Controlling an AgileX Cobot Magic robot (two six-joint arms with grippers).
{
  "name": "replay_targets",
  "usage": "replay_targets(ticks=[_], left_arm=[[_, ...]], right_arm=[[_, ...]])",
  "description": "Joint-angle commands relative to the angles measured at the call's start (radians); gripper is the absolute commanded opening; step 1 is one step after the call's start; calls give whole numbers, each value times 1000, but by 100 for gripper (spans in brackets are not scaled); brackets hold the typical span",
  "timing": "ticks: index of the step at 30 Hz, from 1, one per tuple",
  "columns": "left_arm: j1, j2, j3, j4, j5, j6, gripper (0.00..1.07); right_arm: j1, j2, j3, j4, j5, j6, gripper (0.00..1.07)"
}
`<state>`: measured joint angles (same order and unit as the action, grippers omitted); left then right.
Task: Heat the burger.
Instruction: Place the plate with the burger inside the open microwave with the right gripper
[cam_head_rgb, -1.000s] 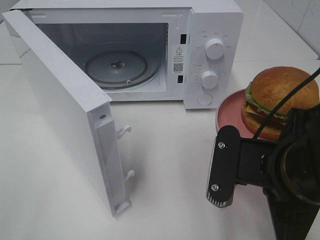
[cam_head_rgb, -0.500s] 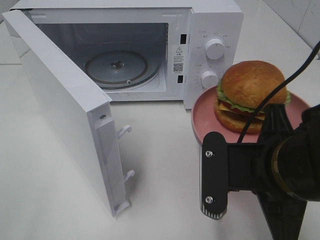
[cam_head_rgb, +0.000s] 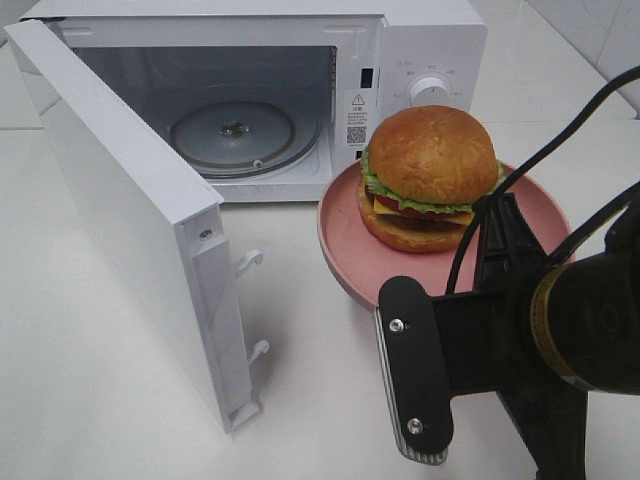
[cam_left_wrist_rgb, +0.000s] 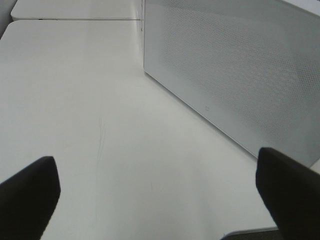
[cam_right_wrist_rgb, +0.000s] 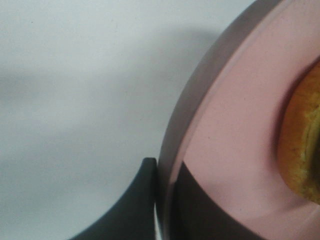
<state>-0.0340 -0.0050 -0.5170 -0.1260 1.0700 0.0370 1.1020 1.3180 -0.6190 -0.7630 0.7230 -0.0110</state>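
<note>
The burger, with a golden-brown bun and green lettuce at its edge, rides on a pink plate held above the table in front of the microwave's control panel. My right gripper is shut on the plate's near rim. The right wrist view shows the rim pinched in that gripper, with the bun at the frame's edge. The white microwave stands with its door swung wide and its glass turntable bare. My left gripper is open over the table beside the door.
The open door juts toward the table's front on the left, with its latch hooks sticking out. The right arm's black wrist and cables fill the lower right of the high view. White table lies between door and plate.
The right gripper has carried the plate and burger leftward, from the right edge of the view to in front of the microwave's control panel. The left gripper has stayed open.
</note>
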Motion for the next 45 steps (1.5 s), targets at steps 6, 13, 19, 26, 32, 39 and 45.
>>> replay_targets(ticks=[6, 13, 19, 26, 32, 39, 45], left_arm=[[-3, -2, 1, -7, 1, 1, 100], [-3, -2, 1, -7, 1, 1, 100], [-3, -2, 1, -7, 1, 1, 100], [-3, -2, 1, -7, 1, 1, 100], [-3, -2, 1, -7, 1, 1, 100], [-3, -2, 1, -7, 1, 1, 100], [-3, -2, 1, -7, 1, 1, 100]], right_arm=[[-120, -34, -1, 0, -98, -225, 0], [-221, -34, -1, 113, -197, -480, 0], [-332, -34, -1, 222, -298, -748, 0], [-412, -34, -1, 399, -381, -1016, 0], [-515, -34, -1, 603, -389, -1344, 0], [-579, -34, -1, 834, -391, -1687, 0], [-579, -34, -3, 838, -396, -1700, 0]])
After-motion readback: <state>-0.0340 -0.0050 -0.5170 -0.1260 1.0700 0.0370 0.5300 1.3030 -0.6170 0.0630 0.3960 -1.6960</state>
